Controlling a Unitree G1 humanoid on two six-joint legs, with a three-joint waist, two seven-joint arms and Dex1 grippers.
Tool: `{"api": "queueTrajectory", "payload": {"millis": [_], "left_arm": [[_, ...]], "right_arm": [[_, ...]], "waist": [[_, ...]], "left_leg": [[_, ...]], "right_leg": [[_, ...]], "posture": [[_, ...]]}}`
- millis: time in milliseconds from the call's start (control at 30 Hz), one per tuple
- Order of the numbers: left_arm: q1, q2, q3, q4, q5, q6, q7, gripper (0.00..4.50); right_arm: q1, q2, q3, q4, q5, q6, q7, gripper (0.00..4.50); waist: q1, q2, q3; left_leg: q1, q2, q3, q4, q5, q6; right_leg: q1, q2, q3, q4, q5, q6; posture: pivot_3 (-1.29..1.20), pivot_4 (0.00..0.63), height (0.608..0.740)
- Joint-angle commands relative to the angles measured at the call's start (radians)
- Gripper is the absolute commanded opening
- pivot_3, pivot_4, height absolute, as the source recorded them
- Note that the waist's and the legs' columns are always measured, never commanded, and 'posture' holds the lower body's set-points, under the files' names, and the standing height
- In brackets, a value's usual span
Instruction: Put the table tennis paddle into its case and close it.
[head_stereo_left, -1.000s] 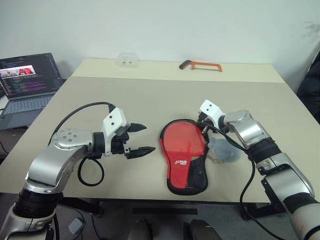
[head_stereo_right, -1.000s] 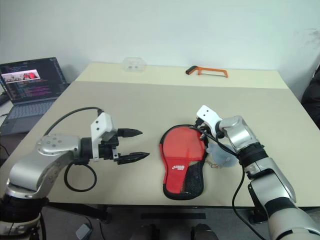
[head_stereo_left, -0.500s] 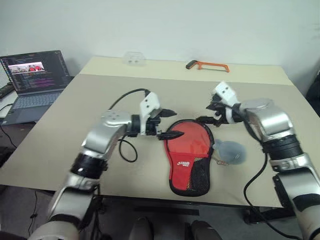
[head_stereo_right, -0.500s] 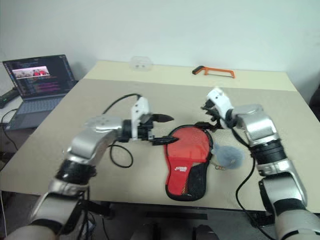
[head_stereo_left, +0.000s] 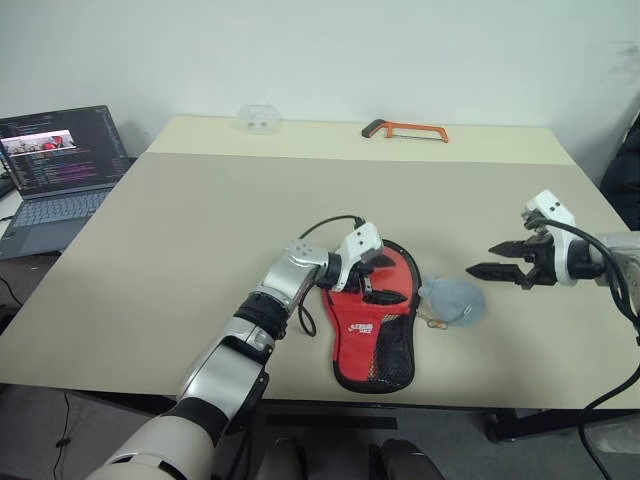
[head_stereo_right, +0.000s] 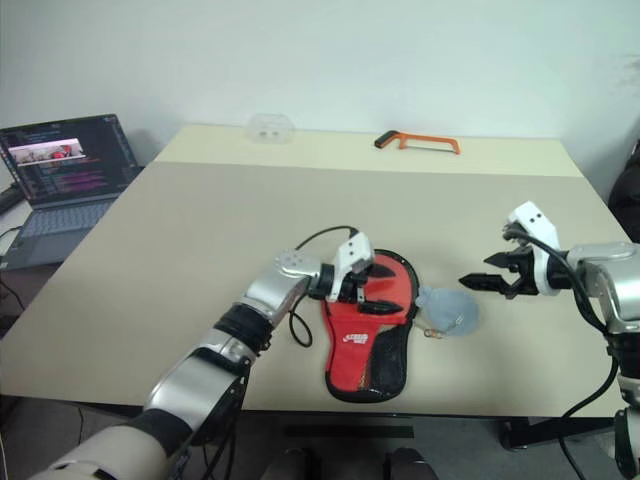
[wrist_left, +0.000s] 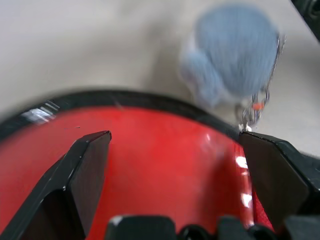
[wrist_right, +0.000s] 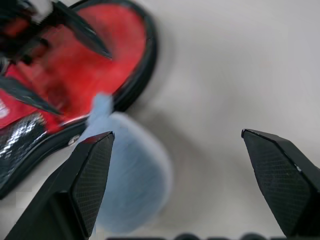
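Note:
The case (head_stereo_left: 372, 330) lies flat on the table, red side up, with its white logo and black mesh pocket toward the near edge. A blue-grey fluffy charm (head_stereo_left: 455, 299) hangs from its zip on the right. The table tennis paddle is hidden. My left gripper (head_stereo_left: 388, 280) hovers open over the round end of the case (wrist_left: 150, 150), one finger on each side of the red face. Just to the right of the charm (wrist_right: 130, 180), my right gripper (head_stereo_left: 482, 259) is open and holds nothing.
An orange-framed hacksaw (head_stereo_left: 405, 130) and a small clear plastic box (head_stereo_left: 258, 118) lie at the far edge of the table. An open laptop (head_stereo_left: 55, 160) stands on a side table at the left. The case lies close to the near table edge (head_stereo_left: 300, 398).
My left gripper has swung right and down, and is now over the case. My right gripper has opened, let go at the case's right rim and drawn back to the right.

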Motion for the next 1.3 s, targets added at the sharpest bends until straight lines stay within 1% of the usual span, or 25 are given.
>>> {"api": "queueTrajectory", "payload": {"millis": [33,200,433,533,667,800,867,967,1133,1167,1233,1300], "left_arm": [[-0.015,-0.021,0.008,0.04,0.03,-0.033,0.006,4.5],[0.007,-0.032,0.003,0.065,0.064,-0.063,0.012,4.5],[0.022,-0.037,0.019,0.041,0.069,-0.049,0.002,4.5],[0.024,-0.038,0.023,0.037,0.071,-0.045,0.001,4.5],[0.025,-0.04,0.031,0.04,0.066,-0.035,-0.01,4.5],[0.019,-0.041,0.038,0.055,0.067,-0.033,-0.014,4.5],[0.014,-0.042,0.039,0.075,0.073,-0.042,-0.009,4.5],[0.008,-0.043,0.039,0.099,0.082,-0.053,0.0,4.5],[-0.004,-0.044,0.037,0.129,0.1,-0.064,0.016,4.5],[-0.009,-0.047,0.035,0.139,0.107,-0.065,0.027,4.5],[-0.019,-0.053,0.034,0.158,0.117,-0.072,0.042,4.5],[-0.024,-0.057,0.036,0.168,0.12,-0.077,0.047,4.5]], "right_arm": [[0.003,0.022,-0.019,-0.047,0.043,0.038,-0.033,4.48],[0.026,0.075,0.003,-0.065,0.083,0.111,-0.081,4.48],[0.075,0.107,0.052,-0.09,0.106,0.15,-0.126,4.48],[0.095,0.107,0.069,-0.108,0.106,0.128,-0.128,3.88],[0.128,0.062,0.077,-0.172,0.116,0.087,-0.097,2.52],[0.186,-0.032,0.056,-0.268,0.146,0.049,-0.029,1.27],[0.239,-0.093,0.032,-0.349,0.185,0.034,0.023,0.82],[0.325,-0.171,0.006,-0.45,0.228,-0.002,0.087,0.47],[0.49,-0.267,-0.051,-0.611,0.301,-0.053,0.168,0.39],[0.534,-0.273,-0.042,-0.653,0.309,-0.063,0.169,0.39],[0.595,-0.27,0.017,-0.713,0.286,-0.099,0.14,0.38],[0.617,-0.267,0.055,-0.726,0.257,-0.134,0.117,0.38]], "waist": [[0.002,0.0,0.0],[0.007,0.0,0.0],[0.007,0.001,0.0],[0.007,0.001,0.0],[0.007,0.001,0.0],[0.008,0.001,-0.001],[0.01,0.001,-0.001],[0.011,0.002,-0.001],[0.023,0.002,-0.001],[0.027,0.002,-0.002],[0.034,0.002,-0.002],[0.035,0.002,-0.002]], "left_leg": [[0.0,0.0,0.0,0.0,0.0,0.0],[0.0,-0.001,-0.001,0.0,0.0,0.0],[0.001,0.0,-0.002,0.001,0.0,0.0],[0.001,0.0,-0.002,0.001,0.0,0.0],[0.001,0.0,-0.002,0.001,0.0,0.0],[0.001,0.0,-0.003,0.001,0.0,0.0],[0.001,-0.001,-0.003,0.001,0.0,0.0],[0.002,-0.001,-0.004,0.001,0.0,0.0],[0.002,-0.001,-0.006,0.001,0.0,0.0],[0.002,-0.001,-0.006,0.001,0.0,0.0],[0.002,-0.002,-0.007,0.001,0.0,0.0],[0.002,-0.002,-0.008,0.001,0.0,0.0]], "right_leg": [[0.0,0.0,0.0,0.0,0.0,0.0],[0.001,0.0,-0.001,0.0,0.0,0.001],[0.002,0.0,-0.002,0.0,0.0,0.001],[0.002,0.0,-0.002,0.0,0.0,0.001],[0.003,0.0,-0.003,0.0,-0.001,0.002],[0.003,0.0,-0.003,-0.001,-0.001,0.002],[0.004,0.0,-0.004,-0.001,-0.001,0.002],[0.005,0.0,-0.004,-0.001,-0.002,0.005],[0.007,0.0,-0.007,-0.002,-0.002,0.005],[0.007,-0.001,-0.007,-0.003,-0.002,0.005],[0.008,-0.001,-0.007,-0.003,-0.002,0.005],[0.008,-0.001,-0.007,-0.004,-0.003,0.005]], "posture": [[0.0,0.15,0.74],[0.0,0.15,0.74],[0.0,0.15,0.74],[0.0,0.15,0.74],[0.0,0.15,0.74],[0.0,0.15,0.74],[0.0,0.15,0.74],[0.0,0.15,0.74],[0.0,0.15,0.74],[0.0,0.15,0.74],[0.0,0.15,0.74],[0.0,0.15,0.74]]}}
